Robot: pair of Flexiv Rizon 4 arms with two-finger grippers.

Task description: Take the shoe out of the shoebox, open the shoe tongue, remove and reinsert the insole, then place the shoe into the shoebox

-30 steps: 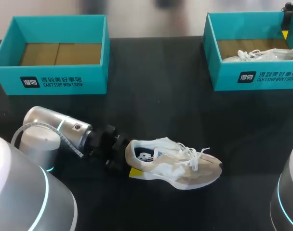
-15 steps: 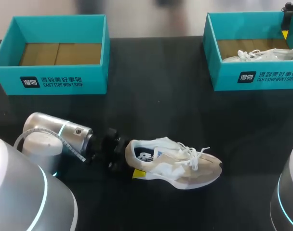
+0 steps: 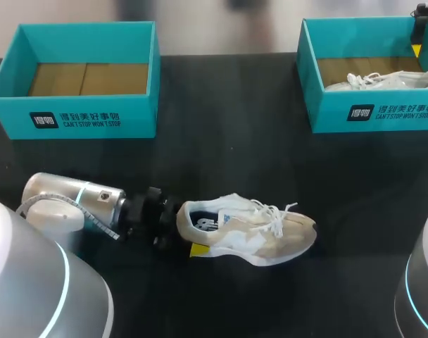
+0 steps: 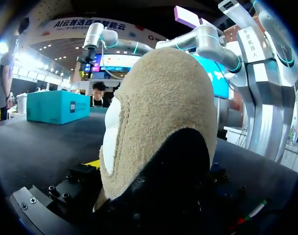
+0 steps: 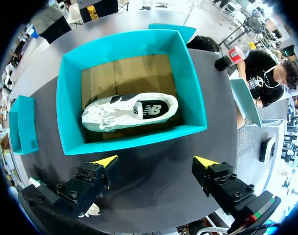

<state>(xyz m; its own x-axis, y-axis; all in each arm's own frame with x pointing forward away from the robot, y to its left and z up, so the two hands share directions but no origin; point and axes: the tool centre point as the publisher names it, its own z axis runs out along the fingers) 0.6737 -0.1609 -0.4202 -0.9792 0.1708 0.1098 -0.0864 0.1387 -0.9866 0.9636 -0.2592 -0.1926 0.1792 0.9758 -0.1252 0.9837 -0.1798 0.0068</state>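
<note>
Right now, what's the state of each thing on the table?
beige shoe: out of the boxes, laced, heel clamped.
left claw: shut on the beige shoe's heel.
left shoebox: open, empty.
right shoebox: open, holds the white shoe.
right claw: open, above the right shoebox.

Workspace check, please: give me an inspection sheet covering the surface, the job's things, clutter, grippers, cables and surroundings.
Surface: black table, no spills or marks seen.
Job's things: beige shoe is out of its box, near the table's front, toe pointing away from the left arm. The left shoebox is empty. The right shoebox holds a white shoe.
Clutter: nothing seen.
Grippers: left gripper shut on the beige shoe's heel. Right gripper open, above the right shoebox.
Cables: a light cable runs along the left arm.
Surroundings: nothing seen reaching over the table.
</note>
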